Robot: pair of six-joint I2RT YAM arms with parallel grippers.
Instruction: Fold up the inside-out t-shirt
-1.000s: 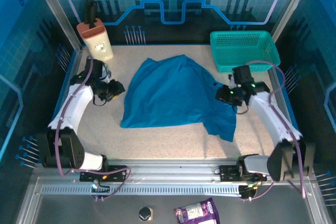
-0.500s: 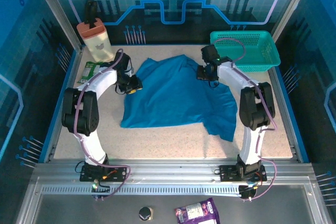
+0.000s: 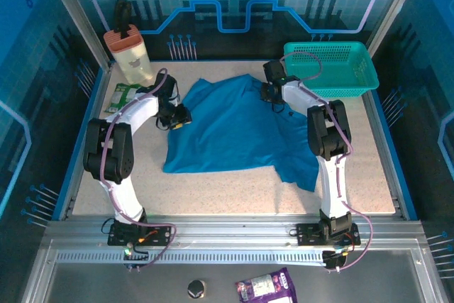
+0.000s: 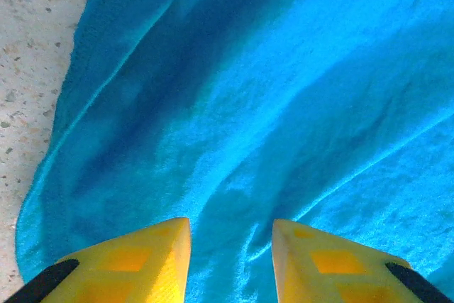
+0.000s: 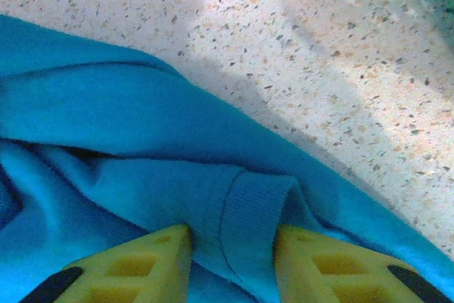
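The left claw (image 4: pixel 232 228) has its two yellow fingers spread apart at the bottom of the left wrist view. It points down at the inside-out t-shirt (image 4: pixel 269 104), and rumpled blue cloth with a few creases shows in the gap between them. The shirt's left edge curves down the left of that frame, with speckled table (image 4: pixel 28 33) beyond it.

The right claw (image 5: pixel 233 232) sits at the bottom of the right wrist view, its fingers either side of a raised fold with a ribbed edge. I cannot tell whether they pinch that fold or only straddle it. Bare table fills the upper right of that frame.

From above, the shirt lies crumpled and spread across the middle of the table. The left claw is at its upper-left edge and the right claw at its upper-right edge. A teal mesh basket (image 3: pixel 330 69) stands in the upper right, just beyond the right arm. A tan container (image 3: pixel 129 51) stands in the upper left, with a green packet (image 3: pixel 124 94) below it.
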